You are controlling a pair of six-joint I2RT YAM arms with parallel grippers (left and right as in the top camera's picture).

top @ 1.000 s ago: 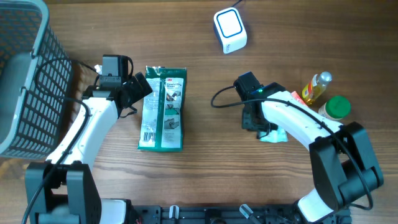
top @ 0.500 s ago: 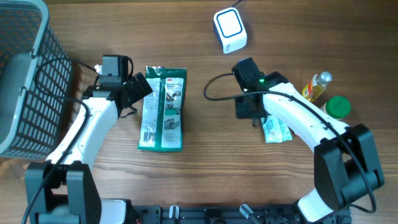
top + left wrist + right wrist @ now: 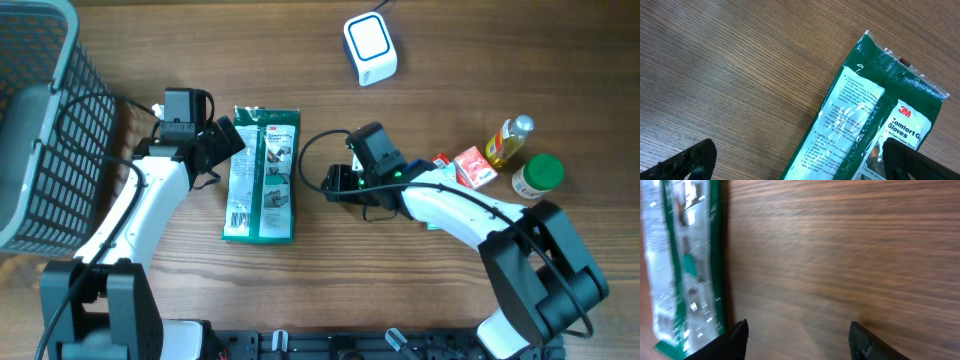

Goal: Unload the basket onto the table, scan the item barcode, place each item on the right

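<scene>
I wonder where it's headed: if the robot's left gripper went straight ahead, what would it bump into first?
Most likely the flat green plastic packet of gloves: it lies just ahead of the open left gripper, though height above it is unclear.

Green and white glove packet with red logo, brown wood-grain desk, white scanner edged blue, grey mesh basket, red carton, yellow bottle, green-capped jar, white arms with black joints

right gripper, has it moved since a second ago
Yes. The right gripper has swung left, away from the yellow bottle and toward the green glove pack.
</scene>
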